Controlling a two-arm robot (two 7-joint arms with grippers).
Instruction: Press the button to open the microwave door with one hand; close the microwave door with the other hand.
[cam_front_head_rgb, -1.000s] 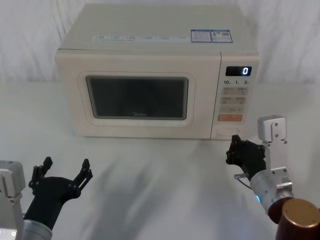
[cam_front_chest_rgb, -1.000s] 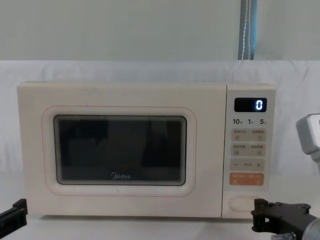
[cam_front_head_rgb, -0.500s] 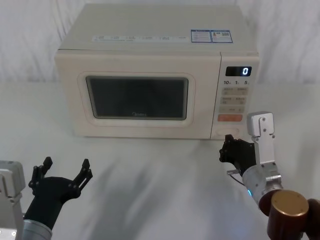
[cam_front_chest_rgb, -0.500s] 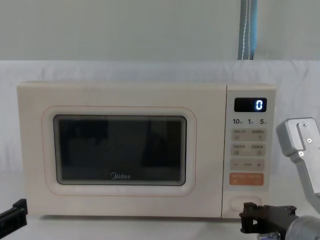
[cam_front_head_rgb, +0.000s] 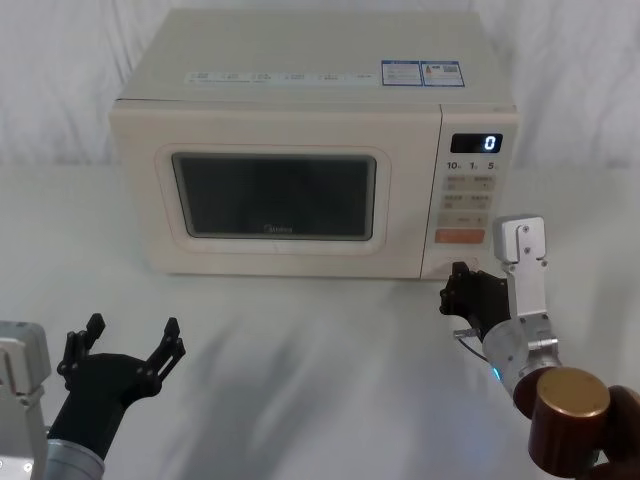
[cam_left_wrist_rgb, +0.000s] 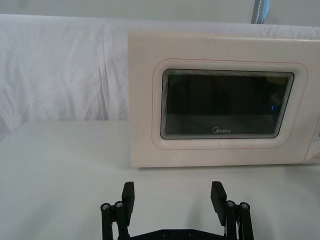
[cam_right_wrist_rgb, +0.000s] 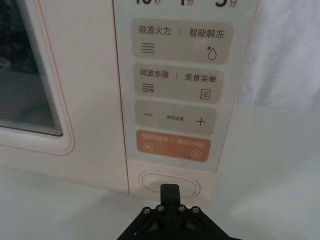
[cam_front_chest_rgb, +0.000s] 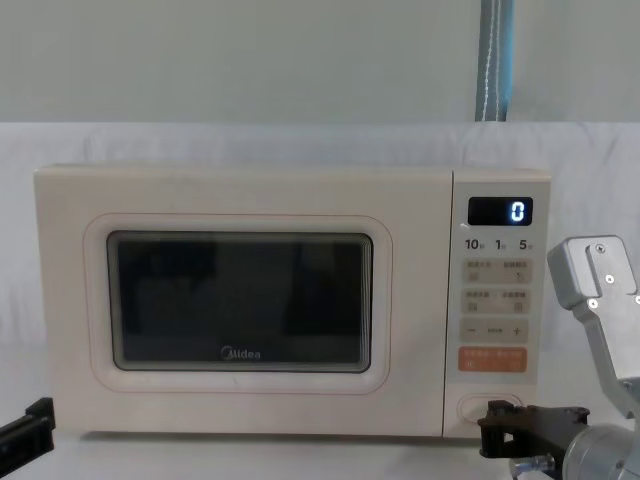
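Observation:
The cream microwave (cam_front_head_rgb: 300, 100) stands at the back of the table, its door (cam_front_head_rgb: 275, 195) closed. The wide oval button (cam_right_wrist_rgb: 170, 183) sits at the bottom of the key panel, under the orange key (cam_right_wrist_rgb: 172, 145). My right gripper (cam_right_wrist_rgb: 169, 189) is shut, its black fingertips right in front of the button's middle; contact cannot be judged. The right gripper (cam_front_head_rgb: 455, 283) hangs low at the panel's base, and in the chest view (cam_front_chest_rgb: 492, 424) it overlaps the button (cam_front_chest_rgb: 490, 407). My left gripper (cam_front_head_rgb: 128, 345) rests open near the front left, well short of the door (cam_left_wrist_rgb: 227, 110).
White cloth covers the table (cam_front_head_rgb: 320, 340) and hangs behind it. Bare tabletop lies between the two arms. A grey-blue pole (cam_front_chest_rgb: 495, 60) stands behind the microwave at the right.
The right gripper has moved forward and leftward to the button at the panel's base. The left arm has stayed still and the door is closed throughout.

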